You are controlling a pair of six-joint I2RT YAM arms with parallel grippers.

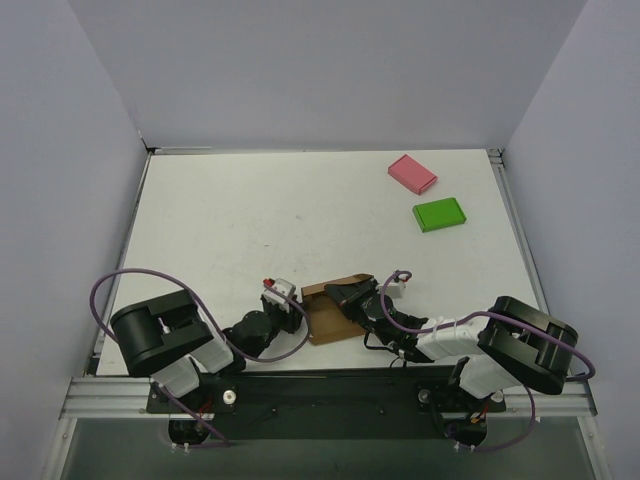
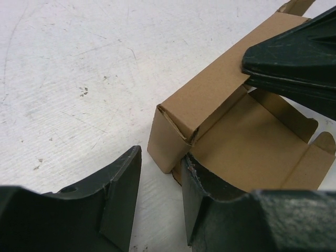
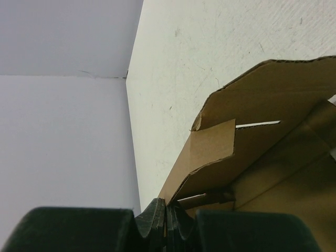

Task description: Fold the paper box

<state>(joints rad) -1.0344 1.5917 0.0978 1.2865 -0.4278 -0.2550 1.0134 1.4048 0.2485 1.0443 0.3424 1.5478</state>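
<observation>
Two dark, blunt fingers of the left tool [image 2: 161, 155] stand spread in the foreground. A bottom corner of the paper box [image 2: 252, 142] sits right at the mouth of the gap between them. Whether either finger presses the cardboard cannot be told.

The box lies at the middle of the near edge of the bench [image 1: 250, 220], between the two arm bases. It is half formed: one long wall and a short end wall stand upright, and the floor and a far flap lie open.

The right tool [image 3: 166, 207] comes in from the opposite side with its fingers pressed together, pinching the thin upper edge of the raised long wall.

Both arms are folded low. The left arm [image 1: 165, 335] has its elbow out toward the near left corner, and the right arm [image 1: 520, 345] has its elbow toward the near right corner. Their forearms angle inward to meet at the box, and purple cables loop over each.

The box is plain brown cardboard, matte, with sharp creases, raw cut edges, a narrow slot and round-cornered tabs. The bench top is white, scuffed with fine scratches and dark specks.

A pink flat box [image 1: 412, 173] and a green flat box [image 1: 439, 214] lie well apart from the work, near the far right corner.
</observation>
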